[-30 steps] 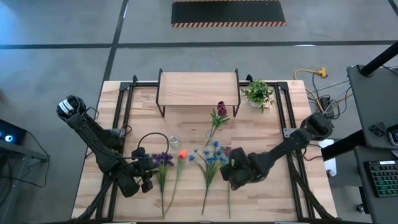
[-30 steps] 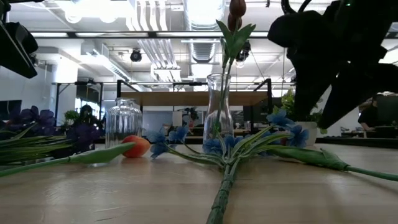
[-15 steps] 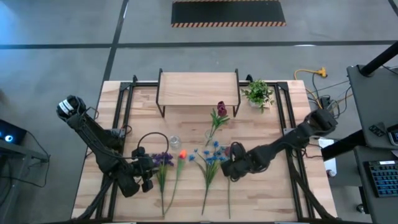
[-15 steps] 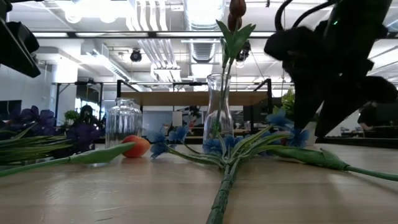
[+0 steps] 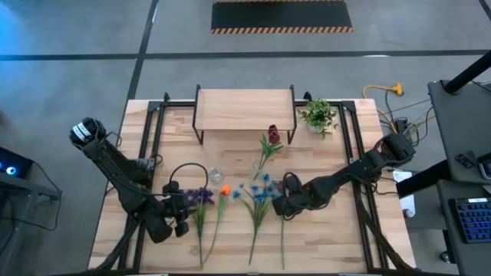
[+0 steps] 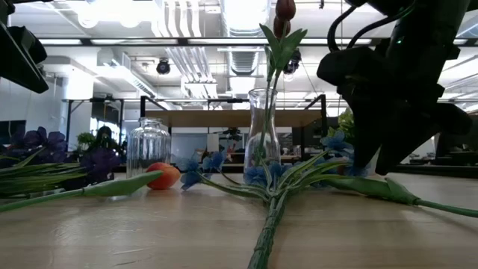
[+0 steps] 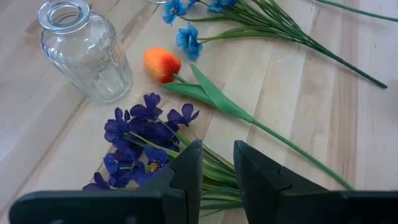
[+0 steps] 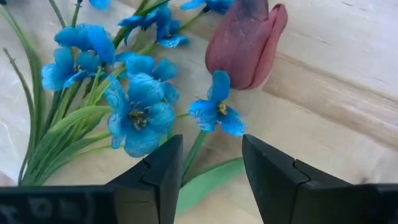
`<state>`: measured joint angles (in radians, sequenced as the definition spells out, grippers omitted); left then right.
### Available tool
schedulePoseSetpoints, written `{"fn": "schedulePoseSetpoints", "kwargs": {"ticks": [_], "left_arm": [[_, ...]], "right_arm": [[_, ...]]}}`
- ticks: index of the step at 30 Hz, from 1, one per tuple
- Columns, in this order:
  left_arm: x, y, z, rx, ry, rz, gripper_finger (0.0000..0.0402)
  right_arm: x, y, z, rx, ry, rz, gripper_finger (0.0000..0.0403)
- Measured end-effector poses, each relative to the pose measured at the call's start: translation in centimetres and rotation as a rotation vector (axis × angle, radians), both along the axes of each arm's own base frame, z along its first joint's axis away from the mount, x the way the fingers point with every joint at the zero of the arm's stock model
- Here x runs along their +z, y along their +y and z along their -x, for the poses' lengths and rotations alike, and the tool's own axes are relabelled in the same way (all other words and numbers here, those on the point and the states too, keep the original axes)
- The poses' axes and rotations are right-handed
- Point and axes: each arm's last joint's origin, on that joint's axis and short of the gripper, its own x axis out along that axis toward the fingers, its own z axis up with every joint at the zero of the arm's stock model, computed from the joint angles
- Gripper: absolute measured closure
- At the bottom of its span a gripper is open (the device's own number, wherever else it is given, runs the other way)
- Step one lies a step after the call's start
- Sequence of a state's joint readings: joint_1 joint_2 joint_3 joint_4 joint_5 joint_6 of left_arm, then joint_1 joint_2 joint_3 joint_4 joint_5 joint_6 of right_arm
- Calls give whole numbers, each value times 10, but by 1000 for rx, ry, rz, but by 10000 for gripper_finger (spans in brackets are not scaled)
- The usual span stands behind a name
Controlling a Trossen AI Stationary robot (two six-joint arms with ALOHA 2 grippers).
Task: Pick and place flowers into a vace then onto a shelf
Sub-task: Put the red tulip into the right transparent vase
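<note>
**Right gripper drops in on the red tulip**

Down and inward goes the right gripper (image 8: pixel 206 180) compared with a second ago, its jaws narrowing but still apart, straddling a green stem (image 8: pixel 194 155) with nothing pinched yet. Just beyond its fingers lies the dark red tulip (image 8: pixel 245 45), flat on the table (image 5: pixel 337 238), right beside the blue flowers (image 8: pixel 127 109).

Take the tall glass vase (image 6: pixel 263 134) as the marker: one red tulip (image 5: pixel 273 135) already stands in it, the blue spray sprawls just in front, the orange bud (image 5: pixel 226 190) and the small jar (image 5: pixel 215 175) sit off to its left, the purple cluster (image 5: pixel 201 196) further left again. The shelf (image 5: pixel 245 107) waits behind the vase, bare on top.

Left gripper (image 7: pixel 216 180) hangs over the purple cluster, fingers nearly together, gripping nothing I can see.

Here's the danger: blue blooms crowd that stem. Close now and the jaws may trap a blue sprig along with the tulip, dragging the spray into the vase and tipping it.
</note>
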<state>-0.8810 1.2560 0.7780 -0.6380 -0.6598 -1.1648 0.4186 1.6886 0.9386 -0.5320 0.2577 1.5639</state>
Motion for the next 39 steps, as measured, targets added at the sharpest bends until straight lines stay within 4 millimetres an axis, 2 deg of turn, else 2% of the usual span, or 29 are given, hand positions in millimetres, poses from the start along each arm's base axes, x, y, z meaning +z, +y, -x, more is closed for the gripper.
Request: {"fn": "schedulePoseSetpoints", "kwargs": {"ticks": [17, 31, 39], "left_arm": [[0, 0, 0, 6, -8, -5, 327], [0, 0, 0, 8, -11, -8, 327], [0, 1, 0, 13, -20, -17, 327]], "right_arm": [[-20, 1, -4, -15, 60, -14, 259], [-17, -4, 8, -28, 187, 6, 286], [-16, -4, 8, -23, 189, 12, 325]]}}
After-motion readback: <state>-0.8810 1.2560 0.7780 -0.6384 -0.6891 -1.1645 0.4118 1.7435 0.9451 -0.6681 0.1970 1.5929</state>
